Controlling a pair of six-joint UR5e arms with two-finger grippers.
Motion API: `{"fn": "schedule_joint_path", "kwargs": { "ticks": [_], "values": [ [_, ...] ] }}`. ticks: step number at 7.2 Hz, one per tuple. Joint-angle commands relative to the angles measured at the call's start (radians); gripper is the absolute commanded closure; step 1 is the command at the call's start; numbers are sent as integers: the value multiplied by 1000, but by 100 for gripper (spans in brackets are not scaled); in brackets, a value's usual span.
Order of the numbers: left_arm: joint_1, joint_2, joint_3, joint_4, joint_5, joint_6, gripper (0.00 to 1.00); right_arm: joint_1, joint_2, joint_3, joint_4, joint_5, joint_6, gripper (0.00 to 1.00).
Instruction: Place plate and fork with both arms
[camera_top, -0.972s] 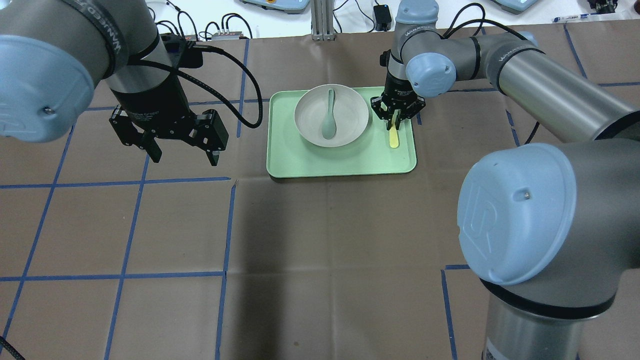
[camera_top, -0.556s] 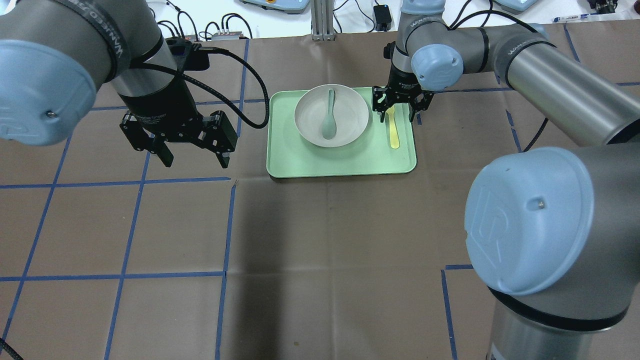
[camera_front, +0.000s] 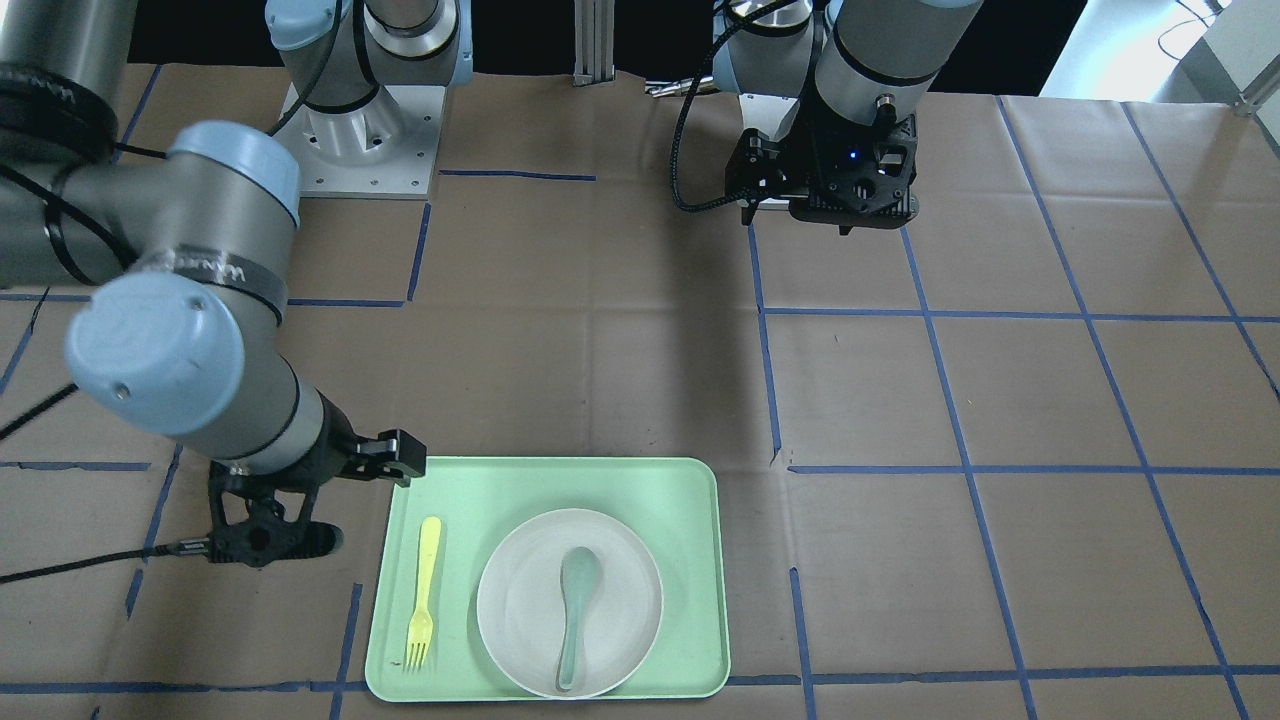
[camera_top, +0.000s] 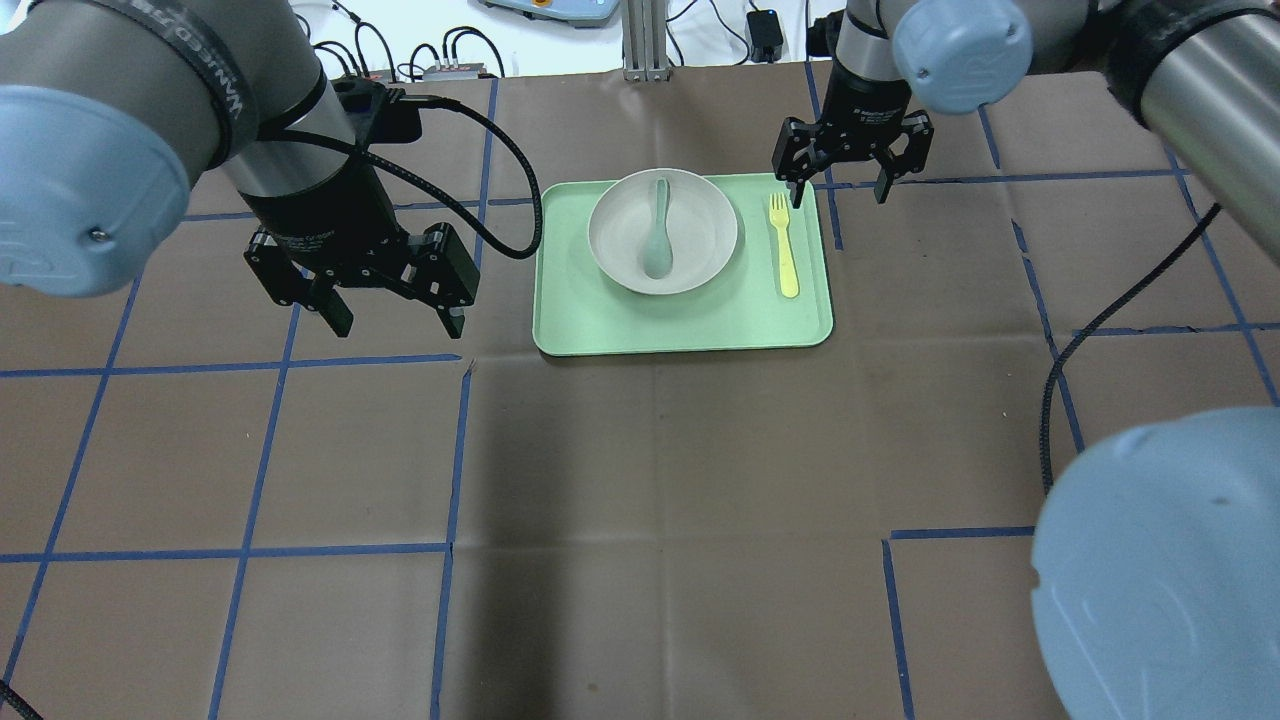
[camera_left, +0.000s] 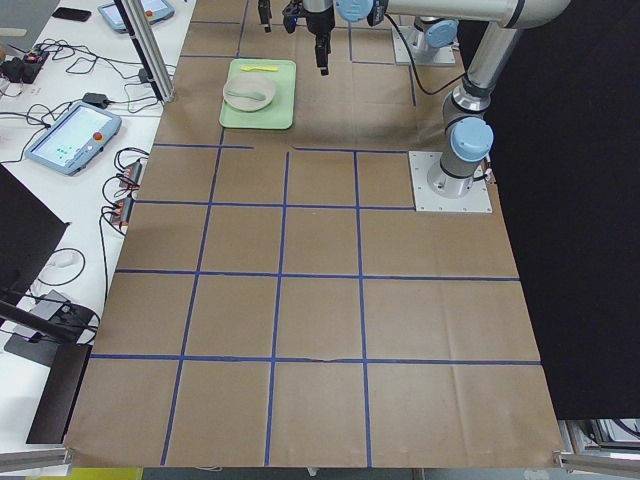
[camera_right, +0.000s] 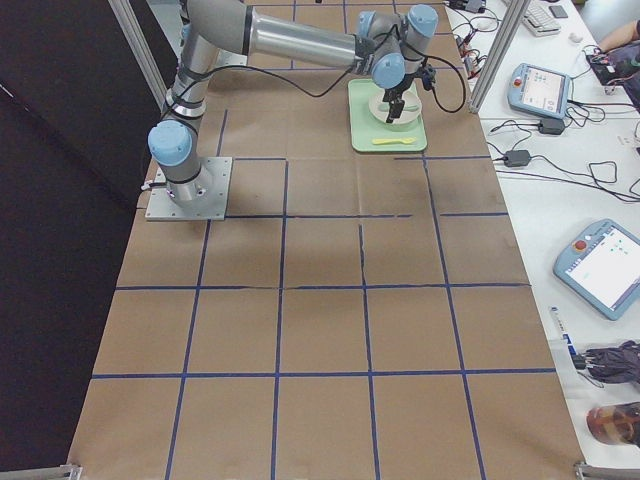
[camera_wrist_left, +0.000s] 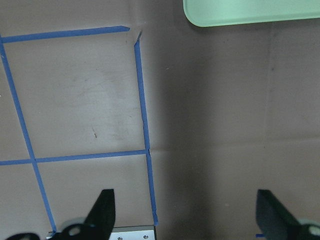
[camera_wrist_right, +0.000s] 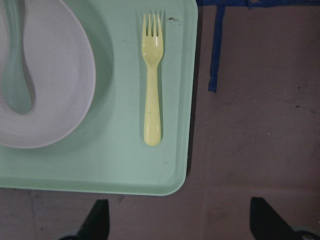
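1. The fork (camera_top: 783, 245) lies flat in the green tray (camera_top: 680, 322). Its long axis runs near-to-far, parallel to the tray's short sides, with the tines away from the robot and the handle end toward it.
2. It sits on the robot's right of the plate (camera_top: 620, 240), just beside it with a strip of tray between, and close to the tray's right rim.
3. A grey-green spoon (camera_top: 658, 232) rests in the plate along the same axis, its bowl toward the robot.
4. The right pincer (camera_top: 840, 197) hovers over the tray's right edge, beside the fork, released and holding nothing.
5. The left pincer (camera_top: 398, 325) hangs over bare table (camera_top: 640, 480) left of the tray, also released and empty.
6. The fork is slim, smooth and pale yellow, with four short tines. The plate is round and off-white with a raised rim. The tray is rectangular with rounded corners. The table wears creased brown paper gridded with blue tape.
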Motion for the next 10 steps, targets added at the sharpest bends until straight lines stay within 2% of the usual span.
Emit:
{"fn": "schedule_joint_path", "kwargs": {
  "ticks": [1, 2, 4, 5, 10],
  "values": [
    [0, 3, 0, 1, 0, 0, 0, -27, -173, 64, 109, -48, -36, 0],
    [0, 4, -1, 0, 0, 0, 0, -27, -251, 102, 152, -50, -33, 0],
    [0, 1, -3, 0, -1, -2, 0, -21, -363, 214, 144, -39, -33, 0],
    [0, -2, -3, 0, -1, -2, 0, -17, -376, 245, 125, -36, -25, 0],
    [0, 0, -4, 0, -1, 4, 0, -26, -379, 237, 122, -34, -34, 0]
  ]
}}
